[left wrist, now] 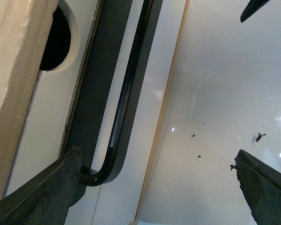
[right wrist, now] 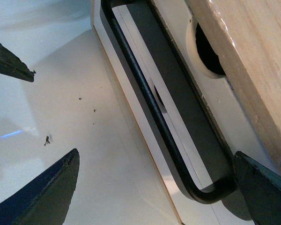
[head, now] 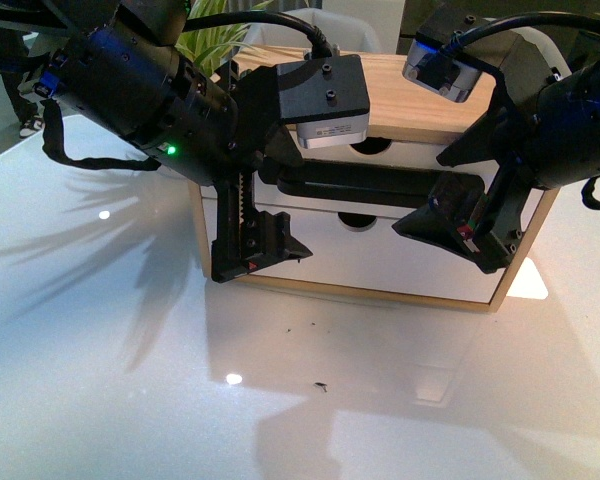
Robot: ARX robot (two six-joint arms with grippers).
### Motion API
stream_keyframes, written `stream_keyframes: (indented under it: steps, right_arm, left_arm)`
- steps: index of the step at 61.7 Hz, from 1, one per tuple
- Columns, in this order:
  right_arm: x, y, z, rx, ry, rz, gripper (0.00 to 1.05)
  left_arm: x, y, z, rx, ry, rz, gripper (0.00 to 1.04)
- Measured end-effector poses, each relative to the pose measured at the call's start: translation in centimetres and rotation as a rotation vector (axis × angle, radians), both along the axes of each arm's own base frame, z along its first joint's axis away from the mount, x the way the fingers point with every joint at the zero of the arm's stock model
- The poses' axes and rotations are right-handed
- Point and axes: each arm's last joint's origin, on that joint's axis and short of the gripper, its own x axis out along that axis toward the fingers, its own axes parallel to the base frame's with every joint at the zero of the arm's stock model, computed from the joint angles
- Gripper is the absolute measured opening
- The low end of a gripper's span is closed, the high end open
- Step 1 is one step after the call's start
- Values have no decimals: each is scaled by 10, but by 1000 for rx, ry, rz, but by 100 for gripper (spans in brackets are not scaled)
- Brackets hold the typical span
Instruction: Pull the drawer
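The drawer (head: 412, 159) is the upper one in a small wooden cabinet, with a white front and a half-round notch (head: 371, 148) in its upper edge. Its long black bar handle (head: 380, 179) runs across the front. My left gripper (head: 258, 248) is open at the handle's left end. In the left wrist view the handle's bend (left wrist: 99, 176) lies beside one finger (left wrist: 42, 197) of the left gripper (left wrist: 154, 187). My right gripper (head: 462, 230) is open at the right end. There the handle's bend (right wrist: 206, 193) sits just inside one finger (right wrist: 264, 190) of the right gripper (right wrist: 154, 187).
A plain white drawer front (head: 380, 258) with a notch and no handle sits below. The cabinet's wooden top (head: 410, 100) is at the back, with a plant (head: 220, 25) behind it. The glossy white table (head: 130, 380) carries small dark specks (head: 321, 387).
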Motion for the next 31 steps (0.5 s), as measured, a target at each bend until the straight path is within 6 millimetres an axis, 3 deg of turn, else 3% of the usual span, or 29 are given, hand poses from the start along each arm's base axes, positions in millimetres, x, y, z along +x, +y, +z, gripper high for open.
stream_keyframes:
  steps: [31]
  right_arm:
    - [15, 13, -9, 21, -3, 33, 96]
  left_arm:
    - [10, -9, -16, 91, -16, -43, 97]
